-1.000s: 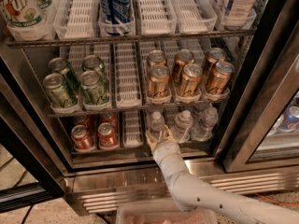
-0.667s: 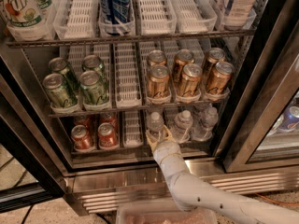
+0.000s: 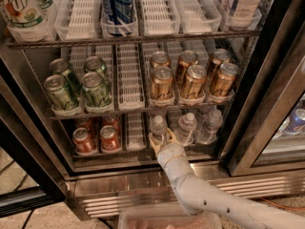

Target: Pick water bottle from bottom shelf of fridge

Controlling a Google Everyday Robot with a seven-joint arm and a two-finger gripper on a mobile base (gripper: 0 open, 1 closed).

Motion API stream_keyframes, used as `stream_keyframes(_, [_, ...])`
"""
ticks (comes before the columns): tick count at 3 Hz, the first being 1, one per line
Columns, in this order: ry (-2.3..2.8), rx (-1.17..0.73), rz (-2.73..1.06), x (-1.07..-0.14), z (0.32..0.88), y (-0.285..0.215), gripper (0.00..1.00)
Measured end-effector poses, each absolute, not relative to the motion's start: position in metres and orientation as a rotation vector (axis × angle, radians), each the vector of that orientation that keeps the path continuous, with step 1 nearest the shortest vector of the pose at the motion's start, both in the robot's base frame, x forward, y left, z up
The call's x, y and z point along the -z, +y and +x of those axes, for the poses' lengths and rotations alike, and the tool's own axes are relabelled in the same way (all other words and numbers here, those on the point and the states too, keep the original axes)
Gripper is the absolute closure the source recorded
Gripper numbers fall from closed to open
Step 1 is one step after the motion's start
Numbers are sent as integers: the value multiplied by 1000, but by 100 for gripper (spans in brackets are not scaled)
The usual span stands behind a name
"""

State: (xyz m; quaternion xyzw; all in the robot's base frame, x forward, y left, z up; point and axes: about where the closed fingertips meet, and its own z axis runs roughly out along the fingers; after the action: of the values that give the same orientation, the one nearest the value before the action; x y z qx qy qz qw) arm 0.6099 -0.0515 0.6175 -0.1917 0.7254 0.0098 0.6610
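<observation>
The fridge (image 3: 267, 104) stands open, its dark frame around wire racks. Three small clear water bottles with white caps stand at the right of the bottom shelf (image 3: 136, 149). My gripper (image 3: 161, 139) reaches up from the lower middle to the leftmost water bottle (image 3: 158, 126). Its tan fingers (image 3: 152, 140) are closed, one on each side of the bottle's lower body. The bottle stands upright in its lane tray. The other two bottles (image 3: 187, 125) stand just to the right.
Four red cans (image 3: 97, 138) stand at the left of the bottom shelf. Green cans (image 3: 78, 85) and gold cans (image 3: 190, 78) fill the rack above. The ribbed steel base panel (image 3: 119, 190) lies below the shelf. The glass door (image 3: 286, 128) hangs open at the left.
My gripper has closed on the leftmost bottle. The bottles and cans have not moved.
</observation>
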Motion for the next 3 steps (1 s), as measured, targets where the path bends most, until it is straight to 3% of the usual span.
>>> stream_keyframes(3, [1616, -99, -432, -648, 606, -55, 100])
